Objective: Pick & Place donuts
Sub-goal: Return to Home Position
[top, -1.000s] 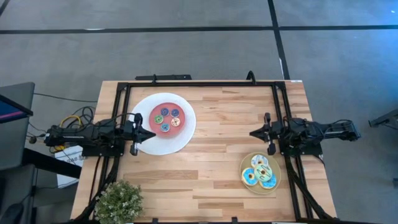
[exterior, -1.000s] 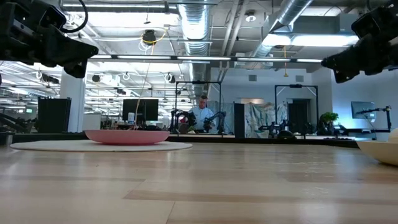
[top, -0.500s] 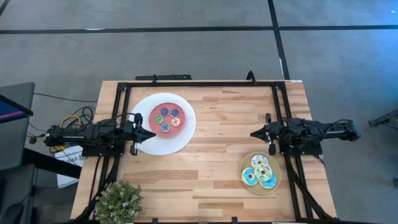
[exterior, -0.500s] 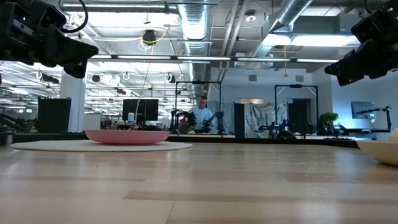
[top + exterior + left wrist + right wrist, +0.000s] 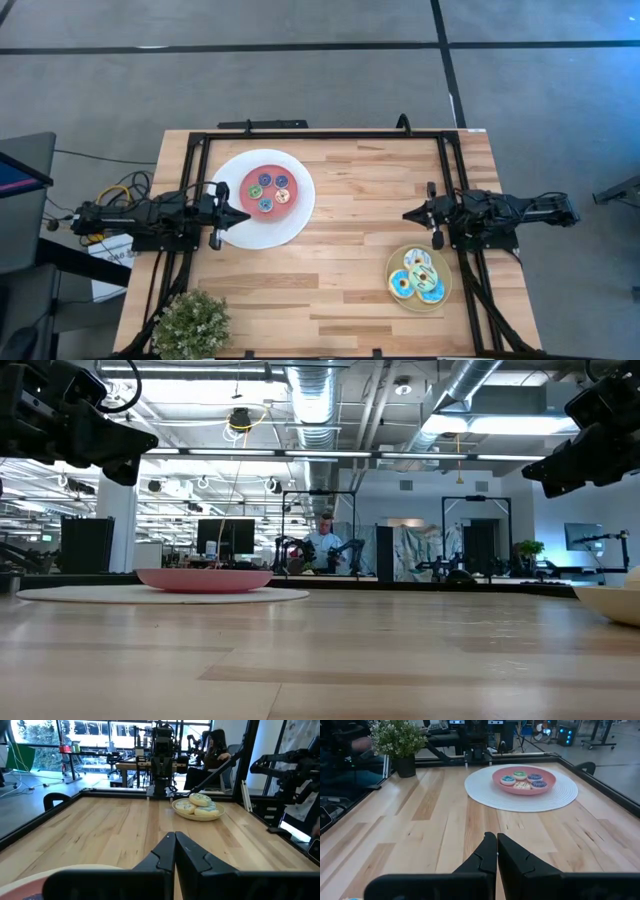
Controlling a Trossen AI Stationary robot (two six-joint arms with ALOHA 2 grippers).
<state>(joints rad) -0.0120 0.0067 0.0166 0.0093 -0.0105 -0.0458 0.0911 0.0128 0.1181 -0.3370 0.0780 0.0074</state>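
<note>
Blond plank table (image 5: 350, 250) bears iced ring donuts (image 5: 404, 284); left end effector (image 5: 245, 215) and right end effector (image 5: 406, 214) are pinched closed.

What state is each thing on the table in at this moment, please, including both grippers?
Left gripper: shut, empty, raised.
Right gripper: shut, empty, raised.
Five small ring donuts: lying flat in the pink plate.
Four large iced ring donuts: crowded together on the round tan plate.
Pink plate: resting on the white round mat.
Green potted plant: upright.

No readable text or labels.
</note>
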